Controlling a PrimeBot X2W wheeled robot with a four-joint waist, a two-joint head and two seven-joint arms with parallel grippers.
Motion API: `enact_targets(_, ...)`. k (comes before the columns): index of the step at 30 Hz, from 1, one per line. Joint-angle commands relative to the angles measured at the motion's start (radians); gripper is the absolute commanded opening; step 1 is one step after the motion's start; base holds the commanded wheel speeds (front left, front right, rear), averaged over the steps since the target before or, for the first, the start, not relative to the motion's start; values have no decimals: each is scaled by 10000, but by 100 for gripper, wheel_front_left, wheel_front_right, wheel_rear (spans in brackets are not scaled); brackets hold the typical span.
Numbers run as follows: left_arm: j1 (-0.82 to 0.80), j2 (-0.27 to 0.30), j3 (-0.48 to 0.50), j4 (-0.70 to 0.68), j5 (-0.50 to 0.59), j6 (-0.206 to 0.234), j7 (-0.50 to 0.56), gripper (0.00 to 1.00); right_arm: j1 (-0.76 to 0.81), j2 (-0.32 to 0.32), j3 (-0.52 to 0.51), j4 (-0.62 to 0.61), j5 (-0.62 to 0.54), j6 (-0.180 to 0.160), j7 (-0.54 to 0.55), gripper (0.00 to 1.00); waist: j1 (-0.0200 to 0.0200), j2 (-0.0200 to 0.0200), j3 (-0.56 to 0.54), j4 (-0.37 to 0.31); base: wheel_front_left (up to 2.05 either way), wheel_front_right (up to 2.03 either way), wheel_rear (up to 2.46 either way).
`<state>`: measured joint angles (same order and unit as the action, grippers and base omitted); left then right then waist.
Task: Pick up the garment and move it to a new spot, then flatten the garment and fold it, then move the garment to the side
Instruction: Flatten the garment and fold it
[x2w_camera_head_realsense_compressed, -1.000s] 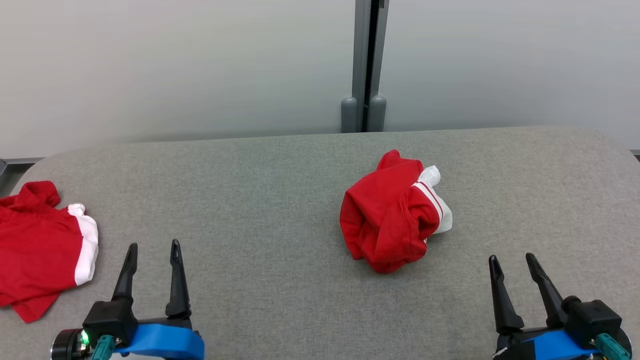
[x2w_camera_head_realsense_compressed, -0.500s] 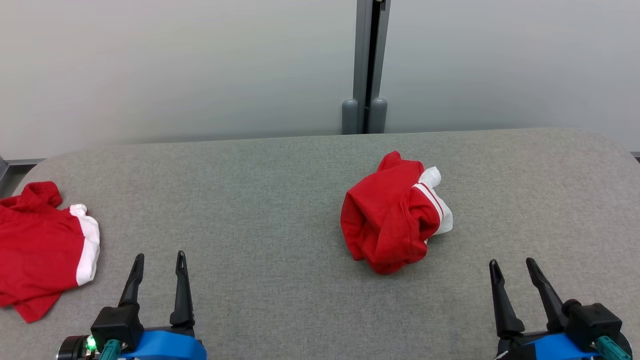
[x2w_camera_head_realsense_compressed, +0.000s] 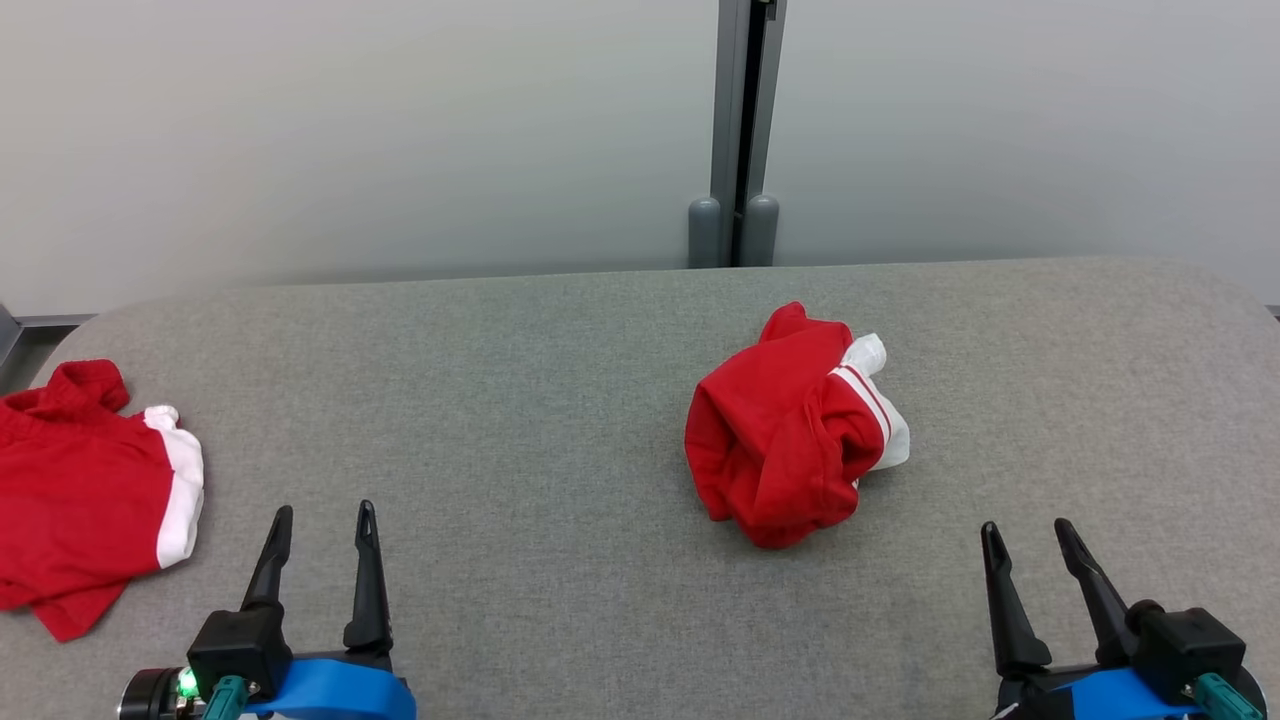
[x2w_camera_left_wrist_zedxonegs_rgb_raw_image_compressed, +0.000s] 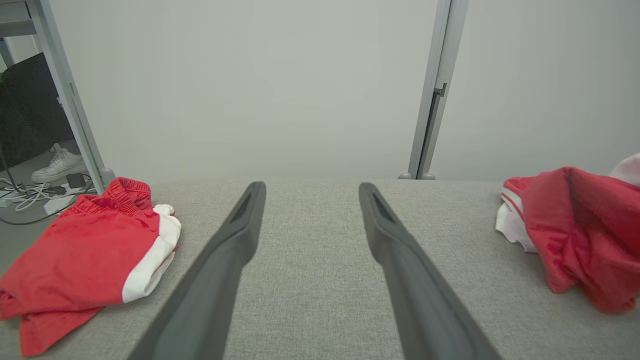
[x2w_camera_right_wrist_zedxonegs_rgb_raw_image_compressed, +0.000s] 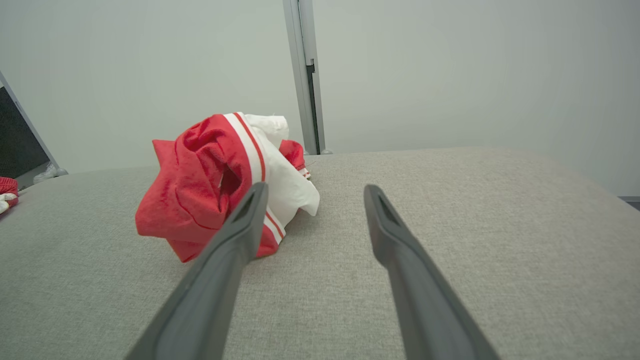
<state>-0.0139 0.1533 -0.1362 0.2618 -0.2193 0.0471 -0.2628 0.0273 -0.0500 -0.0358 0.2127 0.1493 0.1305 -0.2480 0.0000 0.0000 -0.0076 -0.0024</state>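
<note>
Lying crumpled on the table (x2w_camera_head_realsense_compressed: 500, 400), the garment (x2w_camera_head_realsense_compressed: 780, 440) touches neither gripper; left gripper (x2w_camera_head_realsense_compressed: 325, 508) and right gripper (x2w_camera_head_realsense_compressed: 1026, 525) both spread, empty.

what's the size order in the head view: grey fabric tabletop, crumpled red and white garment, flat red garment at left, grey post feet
1. grey fabric tabletop
2. crumpled red and white garment and flat red garment: look about alike, the flat one cut off by the frame edge
3. grey post feet
</note>
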Motion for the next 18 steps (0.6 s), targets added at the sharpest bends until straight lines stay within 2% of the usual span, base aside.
enact_targets(1, -129, -28, 89, 28, 67, -25, -30, 100, 102, -8, -42, 40, 6, 5, -3, 100, 0, 0, -4, 10, 0, 0, 0)
enact_targets(10, -243, -188, 130, 82, 227, -205, -30, 100, -1067, -49, -301, 73, -394, 5, 225, 100, 0, 0, 95, 153, 0, 0, 0)
enact_targets(18, -664, -404, 30, 105, 384, -354, -30, 100, -3149, -762, -403, 682, -644, 5, 899, 100, 0, 0, 662, 562, 0, 0, 0)
